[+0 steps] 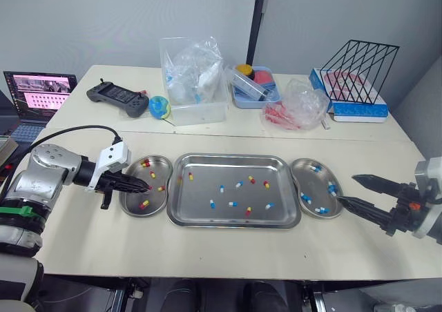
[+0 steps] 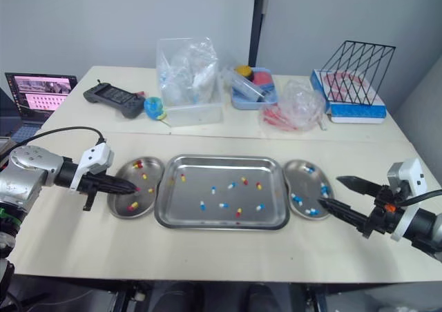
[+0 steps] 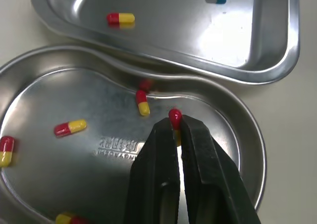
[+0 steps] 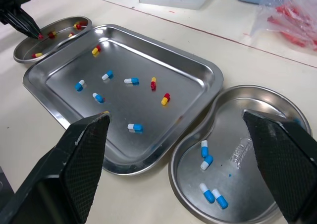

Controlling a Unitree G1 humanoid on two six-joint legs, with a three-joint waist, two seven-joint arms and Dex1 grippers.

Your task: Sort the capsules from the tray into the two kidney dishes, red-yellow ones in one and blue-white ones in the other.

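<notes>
The left gripper (image 3: 177,122) pinches a red-yellow capsule (image 3: 174,116) at its tips, low over the left kidney dish (image 3: 218,110) toward the tabletop's front-left corner. The right gripper (image 1: 346,189) is spread wide, just beside the right kidney dish (image 1: 317,186).

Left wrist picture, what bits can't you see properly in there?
1. The held capsule: just its red tip peeks out; fingers of the left gripper cover the rest.
2. The left kidney dish: cut off by the picture's edges, and so is a half-seen capsule.
3. The stamped lettering in the dish: too blurred to read, partly behind the fingers.
</notes>
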